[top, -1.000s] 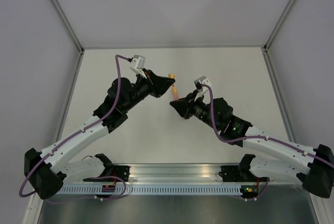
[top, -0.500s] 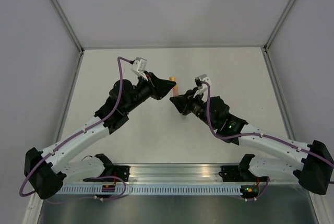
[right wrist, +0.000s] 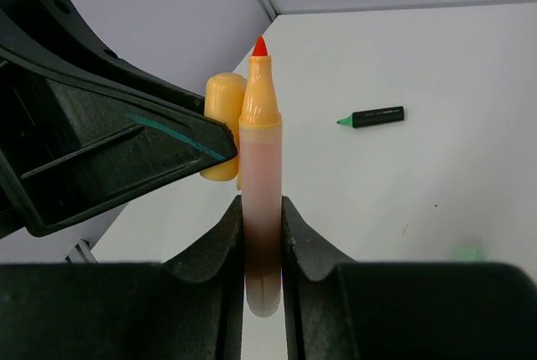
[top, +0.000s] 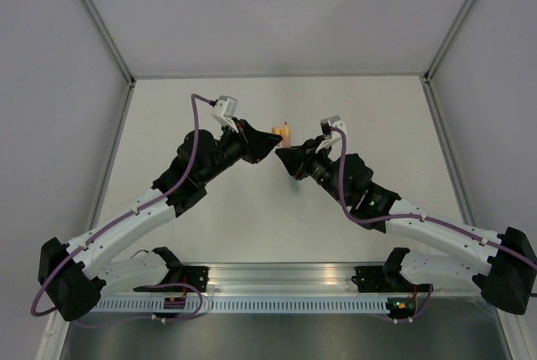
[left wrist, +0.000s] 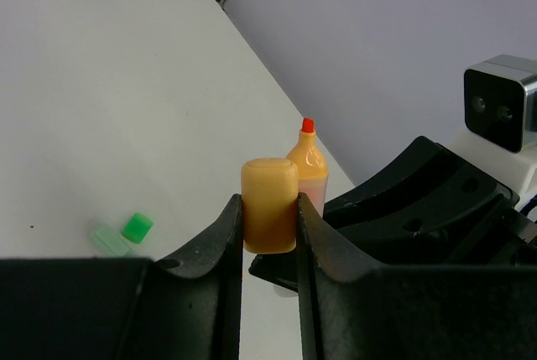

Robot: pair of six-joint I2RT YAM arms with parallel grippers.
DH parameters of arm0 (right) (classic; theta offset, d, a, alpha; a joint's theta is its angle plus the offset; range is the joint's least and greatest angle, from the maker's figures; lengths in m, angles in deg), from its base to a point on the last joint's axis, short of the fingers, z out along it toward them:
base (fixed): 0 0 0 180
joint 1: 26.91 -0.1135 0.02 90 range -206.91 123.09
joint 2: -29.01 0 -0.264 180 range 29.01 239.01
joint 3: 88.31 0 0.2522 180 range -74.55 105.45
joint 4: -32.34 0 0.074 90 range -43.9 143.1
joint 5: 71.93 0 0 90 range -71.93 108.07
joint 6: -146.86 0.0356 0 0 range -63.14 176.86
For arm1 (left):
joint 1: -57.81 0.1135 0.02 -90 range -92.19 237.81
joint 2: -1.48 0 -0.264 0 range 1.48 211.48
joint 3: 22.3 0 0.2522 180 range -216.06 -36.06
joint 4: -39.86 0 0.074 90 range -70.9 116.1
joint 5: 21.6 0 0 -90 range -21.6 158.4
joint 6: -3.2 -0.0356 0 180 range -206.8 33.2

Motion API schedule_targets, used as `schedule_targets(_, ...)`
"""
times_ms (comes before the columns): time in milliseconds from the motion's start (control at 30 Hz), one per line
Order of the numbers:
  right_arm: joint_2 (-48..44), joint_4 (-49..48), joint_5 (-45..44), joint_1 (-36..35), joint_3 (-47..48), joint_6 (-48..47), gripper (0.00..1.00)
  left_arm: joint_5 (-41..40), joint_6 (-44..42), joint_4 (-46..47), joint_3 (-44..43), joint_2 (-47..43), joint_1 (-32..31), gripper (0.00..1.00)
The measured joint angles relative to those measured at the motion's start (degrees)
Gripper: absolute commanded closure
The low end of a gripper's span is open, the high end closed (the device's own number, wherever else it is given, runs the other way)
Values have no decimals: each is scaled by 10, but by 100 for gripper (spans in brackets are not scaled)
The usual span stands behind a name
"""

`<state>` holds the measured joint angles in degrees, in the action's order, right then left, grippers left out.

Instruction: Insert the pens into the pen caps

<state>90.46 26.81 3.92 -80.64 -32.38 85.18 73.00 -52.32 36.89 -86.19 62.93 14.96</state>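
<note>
Just beside orange pen (right wrist: 260, 175), orange cap (left wrist: 269, 205)

From above, the orange pen (top: 287, 131) is too tiny for me to see well. My right wrist view shows a green thing (right wrist: 468, 253), all blurry.

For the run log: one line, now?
left end effector: grips orange cap | right end effector: grips orange pen, tip up | pen uncapped
</note>
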Motion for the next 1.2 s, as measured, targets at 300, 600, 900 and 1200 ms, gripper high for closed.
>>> schedule_targets(300, 0, -1, 15, 0, -7, 15, 100, 0, 1, 0, 0, -12, 0, 98)
schedule_targets(600, 11, -4, 37, -3, -9, 26, 100, 0, 3, 5, -6, -12, 0, 98)
schedule_targets(900, 22, 1, 52, -7, -9, 29, 100, 0, 6, 14, -18, -12, 0, 98)
schedule_targets(1200, 18, -4, 64, -27, -17, 34, 100, -6, 6, 13, -20, -12, 0, 98)
